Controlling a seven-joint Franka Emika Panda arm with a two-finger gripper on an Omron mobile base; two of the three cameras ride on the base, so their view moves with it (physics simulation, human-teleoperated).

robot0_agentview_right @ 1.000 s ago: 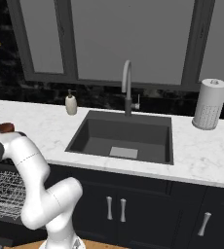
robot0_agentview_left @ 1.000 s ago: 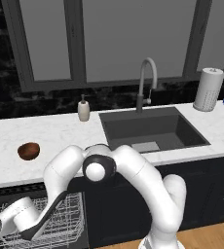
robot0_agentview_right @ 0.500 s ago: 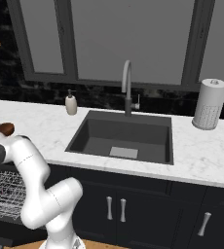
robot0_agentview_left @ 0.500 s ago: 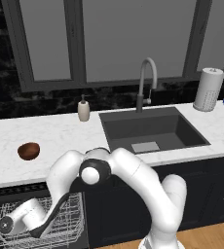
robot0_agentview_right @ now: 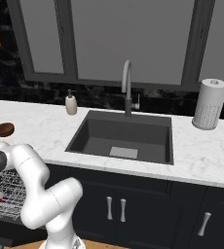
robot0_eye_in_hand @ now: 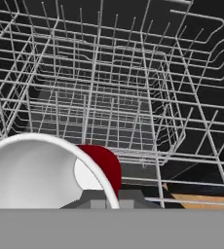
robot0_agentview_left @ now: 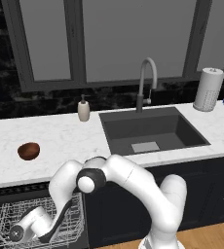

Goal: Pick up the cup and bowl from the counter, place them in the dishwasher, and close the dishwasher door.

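At the lower left of the left base view, the white arm is bent down from the worktop edge into the dark under-counter dishwasher (robot0_agentview_left: 36,192), whose white wire rack (robot0_agentview_left: 7,216) is seen pulled out below the long white marble-look worktop (robot0_agentview_left: 60,138). The end effector (robot0_eye_in_hand: 106,197) is seen at the bottom of the hand view, its jaws drawn fully together on the rim of the small red tapered plastic cup (robot0_eye_in_hand: 102,165); the cup's white inside and rim are presented towards the camera at the lower left of that view, with a patch of the red outer wall shown just right of the rim. The cup is held over the wire rack, whose grid of white wires is spread across the upper and middle parts of the hand view; whether the cup is touching the wires cannot be told. A speck of red is also visible at the far left edge of the right base view, beside the rack. The small rounded glossy brown bowl (robot0_agentview_left: 28,151) is left on the worktop at the left of the left base view, above the dishwasher and well apart from the dark inset sink (robot0_agentview_left: 150,131). A beige soap dispenser bottle (robot0_agentview_left: 84,109) is stood at the back of the worktop, left of the sink.
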